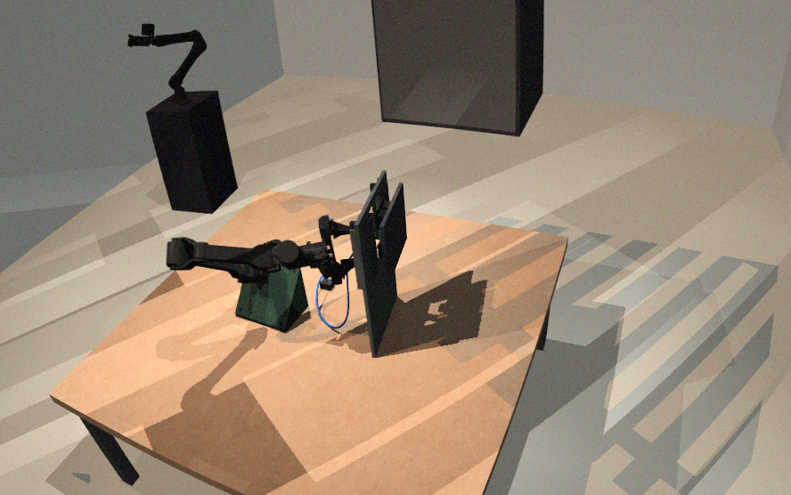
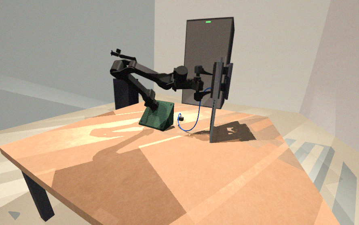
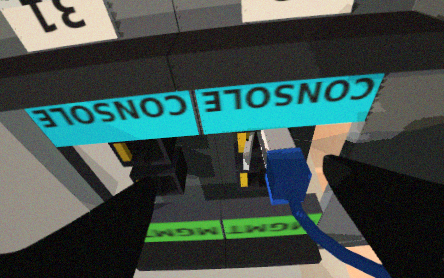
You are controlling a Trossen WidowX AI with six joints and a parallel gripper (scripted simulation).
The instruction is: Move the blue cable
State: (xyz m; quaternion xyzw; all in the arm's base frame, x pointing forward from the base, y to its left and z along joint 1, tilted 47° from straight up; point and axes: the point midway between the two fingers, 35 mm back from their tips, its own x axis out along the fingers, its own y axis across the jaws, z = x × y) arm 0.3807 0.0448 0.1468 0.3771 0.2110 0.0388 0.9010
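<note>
Standing beside the blue plug [image 3: 288, 176], the open gripper [image 2: 199, 81] [image 3: 238, 173], with dark upright panel [image 1: 376, 279] [image 2: 216, 87] close ahead.

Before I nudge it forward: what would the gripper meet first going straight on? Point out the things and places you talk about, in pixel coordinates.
Likely the port panel [image 3: 195, 205], with the blue plug [image 3: 288, 175] passing between the open fingers; depth is unclear, so the right-hand finger may graze something sooner.

Lighting: uneven, warm on the tabletop [image 1: 373, 401] [image 2: 164, 169], cooler on the walls. Shadows: hard-edged, dark, slanting across tabletop and floor [image 1: 659, 151] [image 2: 341, 143], alternating with pale bands. Highlights: brightest patches in the exterior view, left of centre. Black parts: detail largely lost. Grain: fine, throughout. Wrist view: cyan labels [image 3: 112, 117] legible; green labels [image 3: 272, 229] blurred.
</note>
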